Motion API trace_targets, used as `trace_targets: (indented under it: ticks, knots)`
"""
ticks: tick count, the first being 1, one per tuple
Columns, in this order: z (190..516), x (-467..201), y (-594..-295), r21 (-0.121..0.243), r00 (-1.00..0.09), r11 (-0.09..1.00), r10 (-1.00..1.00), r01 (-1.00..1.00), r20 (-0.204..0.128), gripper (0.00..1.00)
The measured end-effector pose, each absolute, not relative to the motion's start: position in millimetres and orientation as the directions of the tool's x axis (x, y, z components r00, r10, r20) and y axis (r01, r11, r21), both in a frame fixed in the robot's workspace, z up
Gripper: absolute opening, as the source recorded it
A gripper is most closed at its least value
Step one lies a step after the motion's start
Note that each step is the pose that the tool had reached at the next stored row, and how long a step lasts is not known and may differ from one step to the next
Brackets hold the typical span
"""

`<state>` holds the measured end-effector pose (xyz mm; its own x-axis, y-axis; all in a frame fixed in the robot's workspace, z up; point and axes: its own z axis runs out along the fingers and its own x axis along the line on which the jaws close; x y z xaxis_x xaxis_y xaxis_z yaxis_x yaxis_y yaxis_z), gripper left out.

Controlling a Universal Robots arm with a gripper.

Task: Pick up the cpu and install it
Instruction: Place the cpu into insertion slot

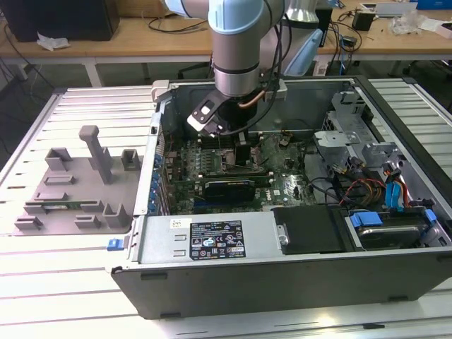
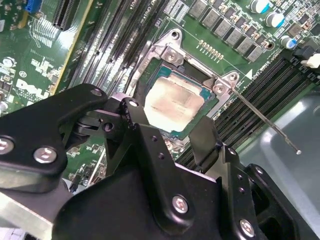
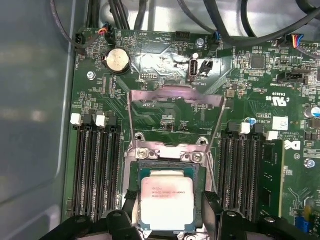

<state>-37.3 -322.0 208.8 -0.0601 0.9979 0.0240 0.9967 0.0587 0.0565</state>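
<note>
Cpu [image 3: 166, 197] seated flat in socket [image 3: 172, 151] on motherboard [image 3: 250, 80], hinged socket plate [image 3: 175, 105] raised, inside computer case [image 1: 296, 282] on tabletop [image 1: 63, 282], tool [image 2: 170, 122] close above, fingers [image 2: 137, 117] spread, flanking cpu.

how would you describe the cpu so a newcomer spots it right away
Look inside the open computer case at the green motherboard. Between its two banks of long black memory slots sits a square socket with its metal frame flipped up. The cpu is the small flat square lying in it, its pale silver top unlike the dark slots around.
</note>
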Motion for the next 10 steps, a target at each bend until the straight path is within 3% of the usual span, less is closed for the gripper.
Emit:
trace_targets:
  ticks: [10]
  knots:
    - [197.6, -37.7, -318.4, 0.056, -0.060, 0.059, 0.998, 0.997, 0.024, 0.62]
